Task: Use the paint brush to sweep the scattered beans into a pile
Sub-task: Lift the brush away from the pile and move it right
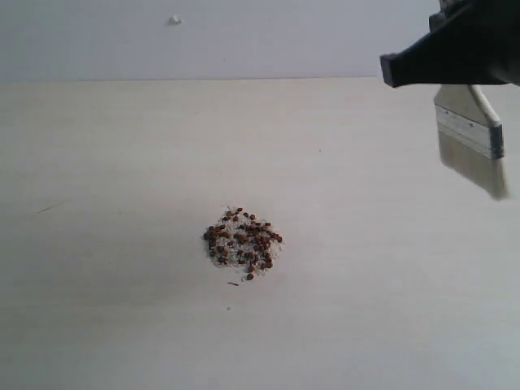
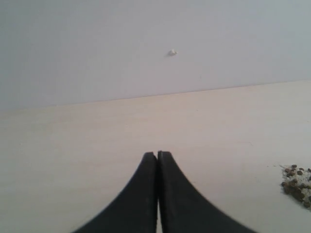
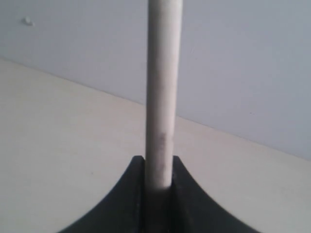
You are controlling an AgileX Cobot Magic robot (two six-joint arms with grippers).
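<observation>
The beans (image 1: 242,240) lie in one compact reddish-brown heap, mixed with whitish grains, near the middle of the pale table (image 1: 114,162). At the far right my right gripper (image 1: 406,69) is shut on the paint brush (image 1: 471,130), which hangs above the table with its silver ferrule and off-white bristles pointing down. In the right wrist view the pale handle (image 3: 164,87) stands edge-on between the jaws of the right gripper (image 3: 159,162). My left gripper (image 2: 157,154) is shut and empty, with the edge of the beans (image 2: 297,183) off to one side of it. It is out of the exterior view.
A plain light wall rises behind the table's far edge and carries a small white speck (image 1: 174,19). A thin dark fleck (image 1: 234,283) lies just in front of the heap.
</observation>
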